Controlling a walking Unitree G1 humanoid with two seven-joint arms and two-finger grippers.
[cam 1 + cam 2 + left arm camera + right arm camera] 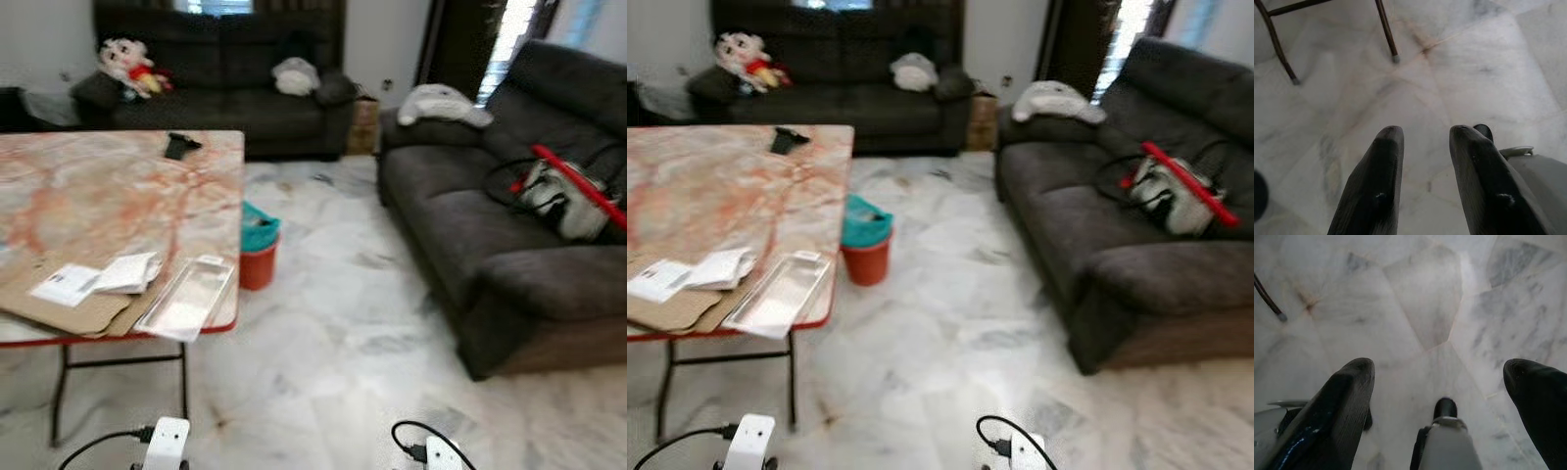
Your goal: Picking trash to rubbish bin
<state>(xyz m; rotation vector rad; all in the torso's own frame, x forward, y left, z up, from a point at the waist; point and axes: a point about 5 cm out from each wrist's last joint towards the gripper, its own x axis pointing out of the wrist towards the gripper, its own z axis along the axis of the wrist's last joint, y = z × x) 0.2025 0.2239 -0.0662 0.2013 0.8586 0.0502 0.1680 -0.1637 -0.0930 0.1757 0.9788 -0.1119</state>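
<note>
Papers (98, 277) on table (108, 186); print blurred, unreadable. Orange bin (258, 257) beside.

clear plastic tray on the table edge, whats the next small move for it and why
Probably step toward the table and raise the left gripper toward the clear plastic tray. Both grippers hang low over the floor, open and empty, and the tray overhangs the near corner, close to the orange bin.

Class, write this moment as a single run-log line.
phase: approach | left claw: open, empty, above floor | right claw: open, empty | bin: beside table | tray: table edge
</note>
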